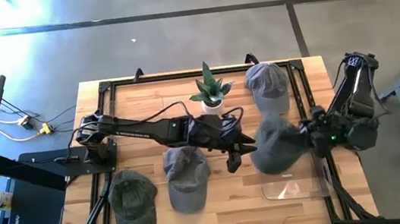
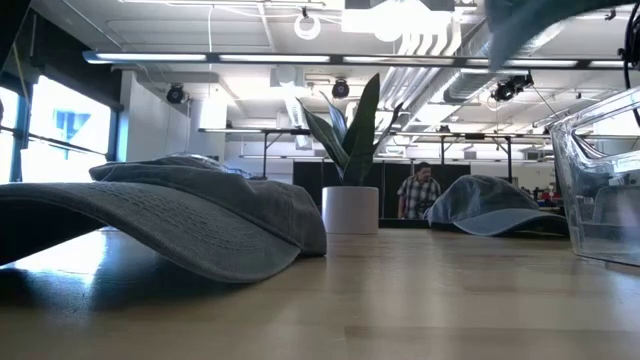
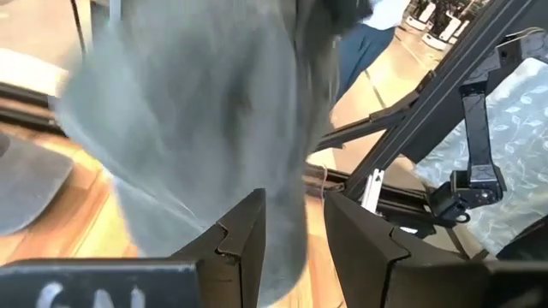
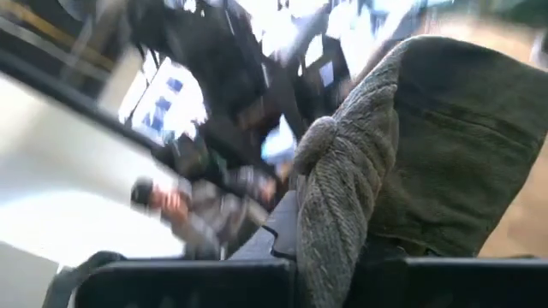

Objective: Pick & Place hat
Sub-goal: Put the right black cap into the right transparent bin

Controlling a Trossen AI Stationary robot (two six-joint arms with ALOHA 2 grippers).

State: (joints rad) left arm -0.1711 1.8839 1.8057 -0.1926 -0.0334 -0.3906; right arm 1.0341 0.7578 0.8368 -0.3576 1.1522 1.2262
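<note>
A grey hat [image 1: 277, 144] hangs in the air between my two grippers, above a clear container [image 1: 293, 186] at the table's near right. My left gripper [image 1: 241, 150] reaches in from the table's left toward the hat's left side. My right gripper [image 1: 311, 130] comes from the right, shut on the hat's right side. In the left wrist view the hat [image 3: 197, 111] fills most of the picture. In the low view only its lower edge [image 2: 540, 25] shows at the top. My left gripper has the hat [image 3: 287, 248] just beyond the tips of its two parted fingers [image 3: 248, 235], coming at it about level from the table's left. The hat is lifted clear of the table. My right gripper pinches a thick rolled edge of the hat [image 4: 330, 231] between its fingers, about level, from the table's right. The hat's body spreads out beyond the fingers, clear of the table.
Three more hats lie on the table: a grey one [image 1: 267, 84] at the far right, a grey one [image 1: 186, 176] in the middle, a dark green one [image 1: 133, 203] at the near left. A potted plant [image 1: 211, 91] stands at the far middle. A person [image 2: 422, 190] is far behind the table.
</note>
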